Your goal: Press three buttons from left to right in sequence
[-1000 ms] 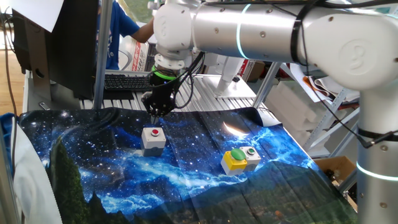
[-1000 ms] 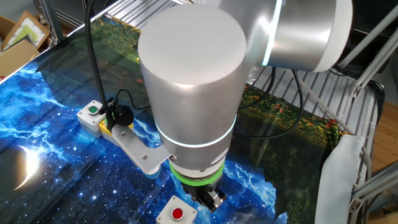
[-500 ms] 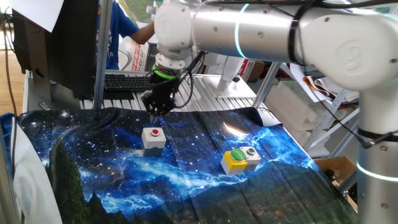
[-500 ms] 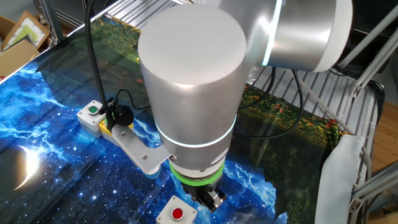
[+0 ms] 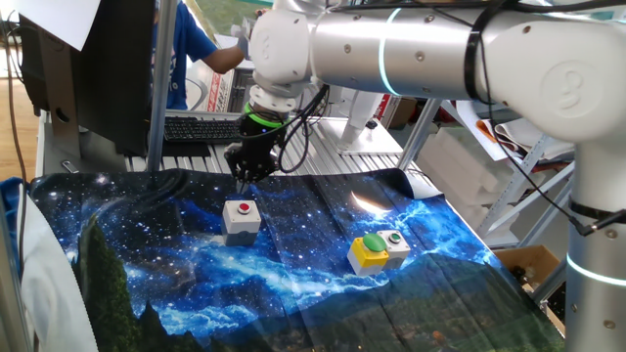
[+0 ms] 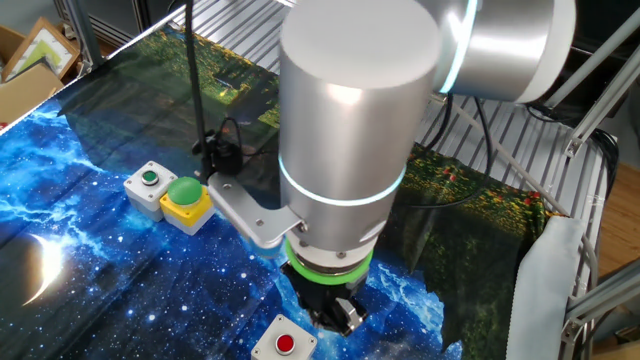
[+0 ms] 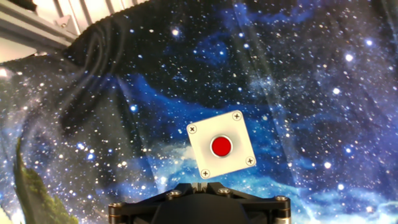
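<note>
Three box switches stand on the starry blue cloth. The grey box with the red button [image 5: 242, 217] is on the left; it also shows in the other fixed view [image 6: 285, 345] and in the hand view [image 7: 221, 146]. The yellow box with the green dome [image 5: 370, 249] [image 6: 186, 198] and the small grey box with the tiny green button [image 5: 396, 244] [image 6: 148, 183] stand together on the right. My gripper [image 5: 248, 176] [image 6: 338, 322] [image 7: 200, 184] hangs above and a little behind the red button box, not touching it. Its fingertips meet, shut and empty.
A black keyboard [image 5: 201, 127] lies on the metal rack behind the cloth, beside a dark monitor [image 5: 108, 78]. A person in blue stands at the back. A black cable and device hang on the arm's bracket. Cardboard boxes [image 6: 35, 55] sit beyond the cloth's edge.
The arm's upper links have swung sideways, which uncovers the yellow box in the other fixed view. The gripper stays above the red button box, almost in place.
</note>
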